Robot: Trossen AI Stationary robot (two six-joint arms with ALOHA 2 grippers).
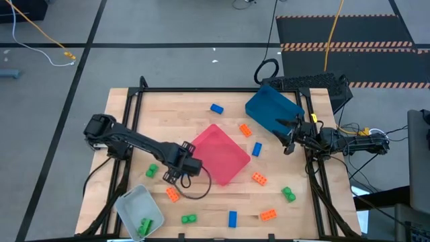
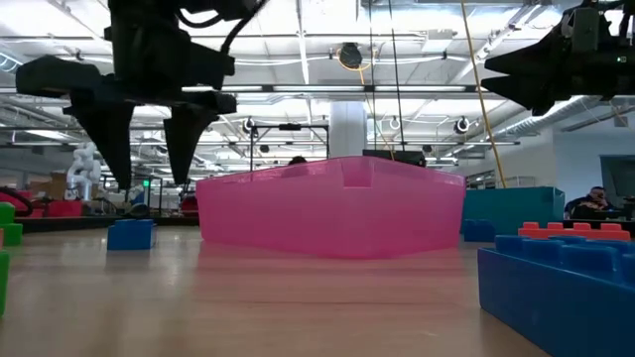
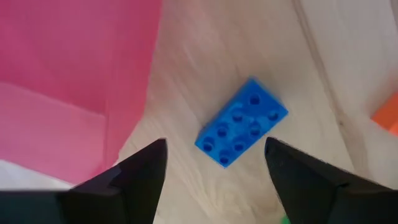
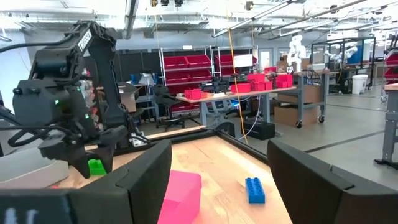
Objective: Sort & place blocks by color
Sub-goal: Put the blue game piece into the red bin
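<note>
My left gripper (image 1: 180, 168) hangs open beside the pink-red tray's (image 1: 220, 153) left corner. In the left wrist view a blue block (image 3: 241, 121) lies flat on the wood, studs up, between and below its fingers (image 3: 214, 142). The low view shows those fingers (image 2: 149, 149) above that block (image 2: 129, 233), not touching it. My right gripper (image 1: 287, 138) is open and empty, raised by the dark blue tray (image 1: 272, 111). Other blue (image 1: 256, 149), orange (image 1: 259, 178) and green (image 1: 288, 194) blocks lie scattered on the table. One green block (image 1: 144, 226) sits in the pale grey tray (image 1: 134, 202).
The pink-red tray's wall (image 3: 74, 68) stands close beside the left gripper. Near the table's front edge lie a green (image 1: 189, 218), a blue (image 1: 232, 218) and an orange block (image 1: 267, 215). An orange block (image 1: 173, 194) and a green one (image 1: 152, 171) lie near the left gripper.
</note>
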